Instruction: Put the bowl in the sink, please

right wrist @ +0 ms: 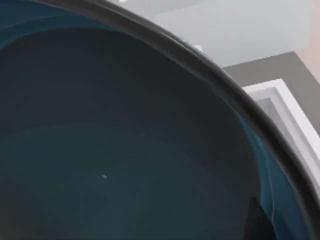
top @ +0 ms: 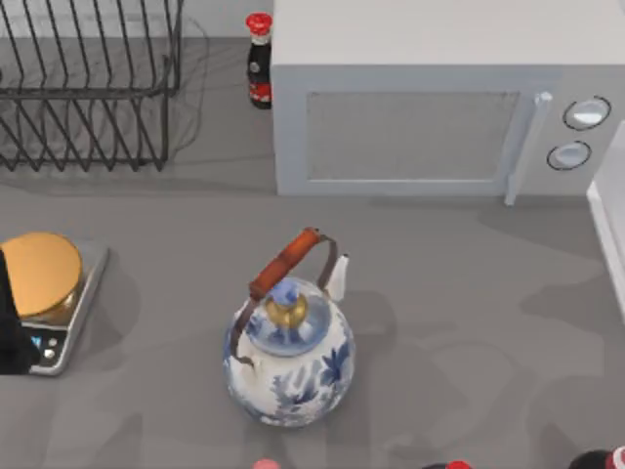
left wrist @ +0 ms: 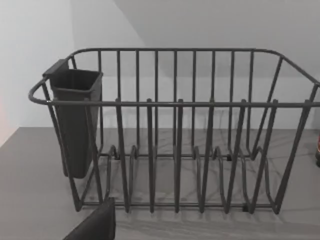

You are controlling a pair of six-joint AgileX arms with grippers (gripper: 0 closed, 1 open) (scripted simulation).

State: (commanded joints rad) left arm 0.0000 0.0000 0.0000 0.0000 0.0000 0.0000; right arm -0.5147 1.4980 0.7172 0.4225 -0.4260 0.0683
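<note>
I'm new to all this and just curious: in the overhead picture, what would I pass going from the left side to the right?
Kitchen scale with a gold lid on it → dish rack → sauce bottle → blue-and-white teapot → microwave → white sink edge.

Bowl (right wrist: 110, 150): deep teal interior, seen close up, with 1 dark rim curving across the view. Sink (right wrist: 287, 107): white edge beyond the rim, set in a grey counter (right wrist: 262, 67). Pale wall (right wrist: 240, 27) behind. Dark finger tip (right wrist: 257, 222) against the bowl's inner wall.
</note>
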